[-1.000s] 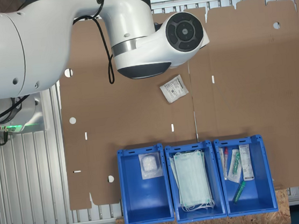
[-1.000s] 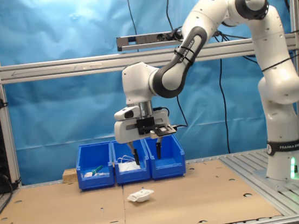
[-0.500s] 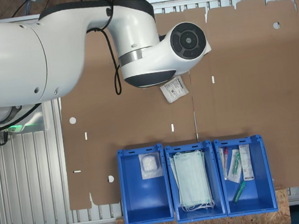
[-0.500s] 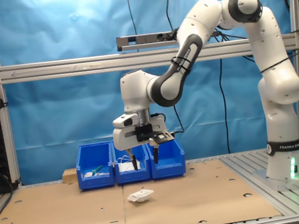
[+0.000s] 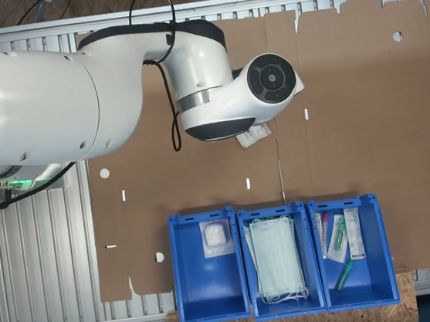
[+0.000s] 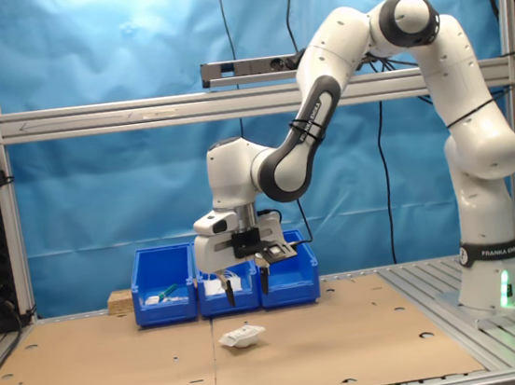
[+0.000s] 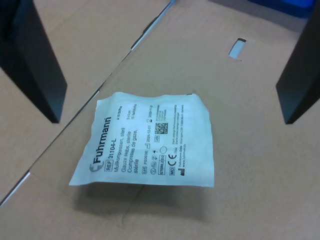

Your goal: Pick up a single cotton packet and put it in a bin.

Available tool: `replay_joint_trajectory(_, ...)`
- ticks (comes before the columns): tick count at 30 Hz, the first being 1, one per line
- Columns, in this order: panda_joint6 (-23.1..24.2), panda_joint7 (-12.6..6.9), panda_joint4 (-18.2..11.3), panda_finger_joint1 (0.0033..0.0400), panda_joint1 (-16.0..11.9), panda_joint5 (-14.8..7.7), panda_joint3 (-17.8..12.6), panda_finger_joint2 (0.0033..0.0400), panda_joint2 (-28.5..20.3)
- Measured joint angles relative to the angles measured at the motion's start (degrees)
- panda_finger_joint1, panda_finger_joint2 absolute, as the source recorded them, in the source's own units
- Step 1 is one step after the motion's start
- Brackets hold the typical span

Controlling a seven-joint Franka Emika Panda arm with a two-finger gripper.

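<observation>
Moved: since a second ago I have dropped lower over the cotton packet (image 7: 148,140).
Hidden: my arm covers most of it in the first exterior view.
Gripper (image 6: 243,282): spread wide, holding nothing, fingers (image 7: 34,60) clear of the packet on the cardboard-covered table (image 6: 351,341).

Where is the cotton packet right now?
The cotton packet lies on the cardboard sheet below the open gripper, in front of the blue bins in the second exterior view.

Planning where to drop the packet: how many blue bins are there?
3, side by side along the cardboard's edge: one holding a white packet, the middle one holding face masks, one holding syringes and tubes.
</observation>
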Motion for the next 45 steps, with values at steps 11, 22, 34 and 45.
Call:
replay_joint_trajectory(11, 2.14, -0.24, 0.93, 0.0400, 0.00, -1.30, -0.77, 0.0400, 3.87)
replay_joint_trajectory(22, 3.77, -0.27, 3.33, 0.0400, 0.03, -2.07, -1.67, 0.0400, 7.76)
replay_joint_trajectory(34, 4.70, -0.28, 4.54, 0.0400, 0.10, -2.20, -3.43, 0.0400, 9.50)
replay_joint_trajectory(45, 6.65, -0.28, 4.90, 0.0400, 0.22, -2.22, -4.28, 0.0400, 11.08)
